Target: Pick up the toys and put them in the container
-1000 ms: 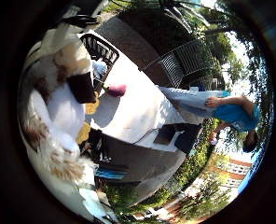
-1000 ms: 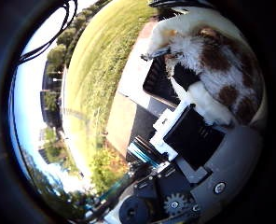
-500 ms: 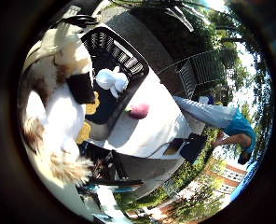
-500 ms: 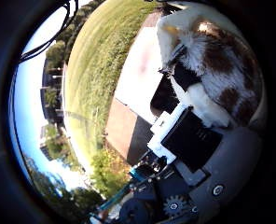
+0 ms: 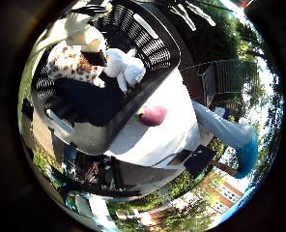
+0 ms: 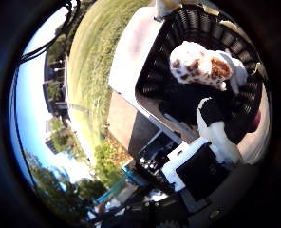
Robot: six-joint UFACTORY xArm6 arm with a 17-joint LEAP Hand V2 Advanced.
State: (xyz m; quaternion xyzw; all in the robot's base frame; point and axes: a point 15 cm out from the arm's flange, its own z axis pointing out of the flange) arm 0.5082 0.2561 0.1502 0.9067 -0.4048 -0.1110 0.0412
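Observation:
A brown-and-white spotted plush toy (image 6: 199,65) lies inside the black slatted basket (image 6: 216,24), away from my palm. In the little finger side view it (image 5: 71,60) lies next to a white plush toy (image 5: 124,68) in the same basket (image 5: 148,29). A small pink toy (image 5: 155,114) sits on the white table (image 5: 167,135) just outside the basket. My hand (image 6: 209,152) hovers above the basket, with its white and black fingers (image 6: 216,133) stretched out over the rim and nothing between them.
The basket stands on the white table (image 6: 140,43), which is set on paving (image 6: 98,66). A person in a blue top (image 5: 242,145) leans at the table's far side. A metal railing stands beyond the table.
The spotted plush was held against my palm before. It now lies in the basket and my fingers have let go. My hand has moved over the basket.

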